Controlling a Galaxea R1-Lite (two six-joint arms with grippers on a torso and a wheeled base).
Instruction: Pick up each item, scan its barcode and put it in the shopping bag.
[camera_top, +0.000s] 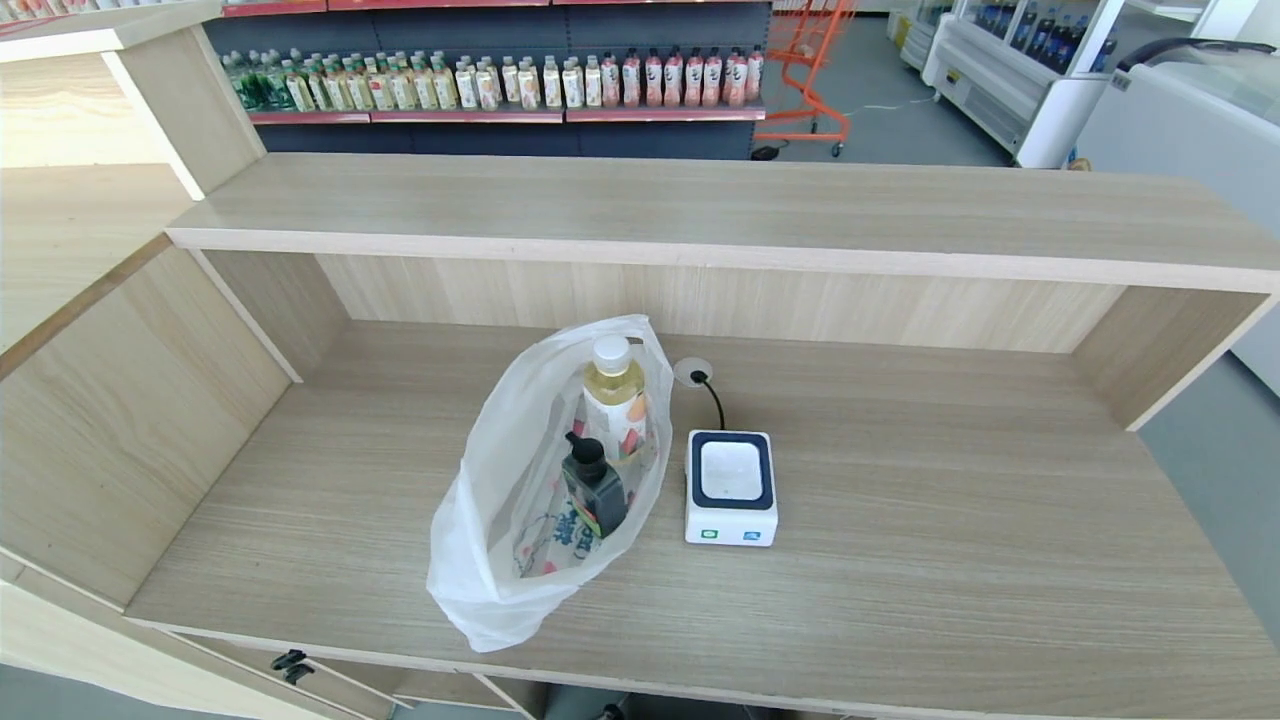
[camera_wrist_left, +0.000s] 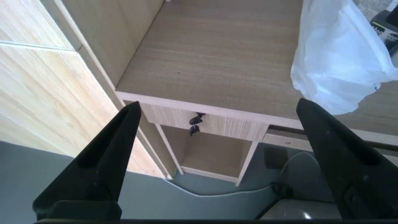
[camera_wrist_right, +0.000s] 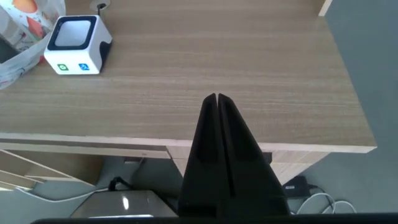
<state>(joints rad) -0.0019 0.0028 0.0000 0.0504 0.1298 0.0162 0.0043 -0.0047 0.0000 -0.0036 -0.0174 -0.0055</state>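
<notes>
Left gripper (camera_wrist_left: 219, 104) spread wide, right gripper (camera_wrist_right: 216, 98) pinched shut on nothing, both nearer me than the scanner (camera_top: 730, 487). I see the shopping bag (camera_top: 470, 560) just left of the scanner, holding a dark pump bottle (camera_top: 594, 482) and, farther, a tea bottle (camera_top: 613, 395). Cable (camera_top: 714, 400) leaves the scanner's far side.

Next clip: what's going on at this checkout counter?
Nothing is being handled at this moment. The white shopping bag sits on the wooden counter beside the scanner. A drink bottle and a dark pump bottle are already inside it. The left gripper is open and the right gripper is shut. Both are empty and sit off the counter's near edge.
</notes>
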